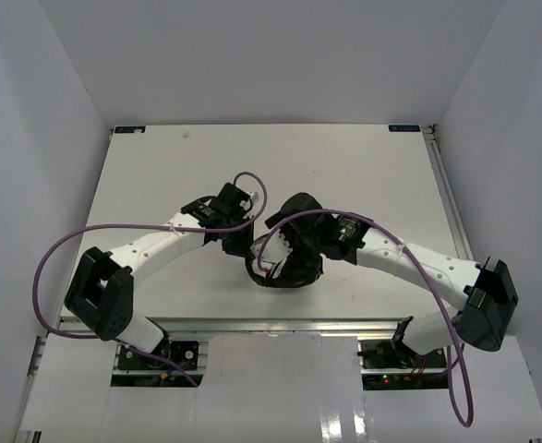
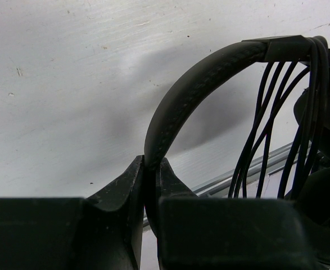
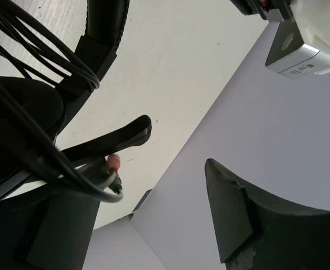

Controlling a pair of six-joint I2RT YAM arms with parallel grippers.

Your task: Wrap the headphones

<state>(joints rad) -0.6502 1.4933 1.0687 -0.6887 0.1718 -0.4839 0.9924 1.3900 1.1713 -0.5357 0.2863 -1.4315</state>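
Note:
The black headphones [image 1: 287,269] sit at the table's middle between both arms. My left gripper [image 2: 152,169] is shut on the thin arched headband [image 2: 187,90], which rises from between its jaws. Several turns of dark cord [image 2: 274,118] hang round the headband's right end. My right gripper [image 3: 177,143] stands open with nothing between its fingers. The cord's reddish tip [image 3: 113,162] and a loop of cord lie at the tip of its left finger [image 3: 120,136]. The headband [image 3: 104,34] and an ear cup [image 3: 18,107] lie to the left of it. From above, the two grippers [image 1: 238,240] [image 1: 300,242] flank the headphones.
Thick purple robot cables [image 1: 58,254] [image 1: 437,295] arc over both arms. The white table [image 1: 344,166] is walled at the left, back and right. A metal rail [image 1: 280,323] runs along its near edge by the arm bases.

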